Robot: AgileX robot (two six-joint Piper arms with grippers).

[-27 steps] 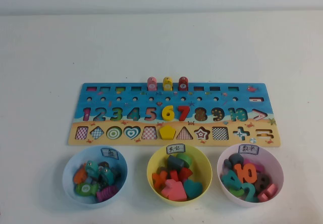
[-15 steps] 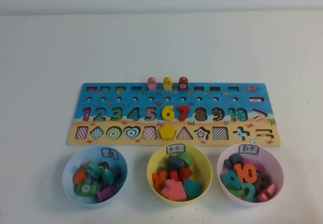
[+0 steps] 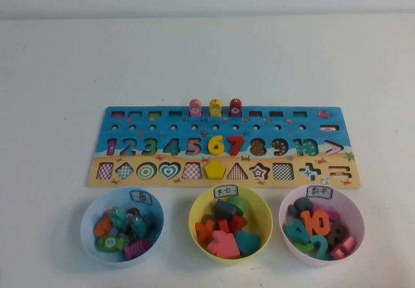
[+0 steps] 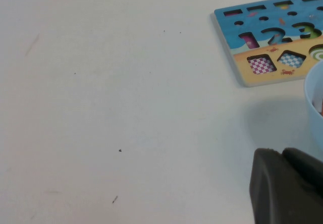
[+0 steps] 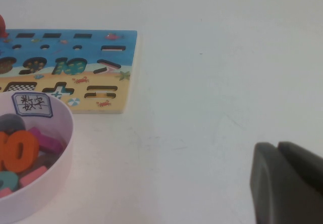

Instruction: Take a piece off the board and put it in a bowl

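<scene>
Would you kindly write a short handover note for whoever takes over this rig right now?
Left tool: parked low over bare table beside the board's left end, holding nothing.
Right tool: parked over bare table off the board's right end, holding nothing.
The red piece stands on the board, back row, right of the pink peg and yellow peg.
The blue bowl sits front left.
Done: nothing. Left: grasp red piece, drop it in blue bowl.

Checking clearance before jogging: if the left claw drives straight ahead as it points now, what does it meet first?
Likely the board, at its near corner; bare table lies before it. The blue bowl sits just beside that line, and depth is unclear. The left claw and right claw show only in their wrist views.
</scene>
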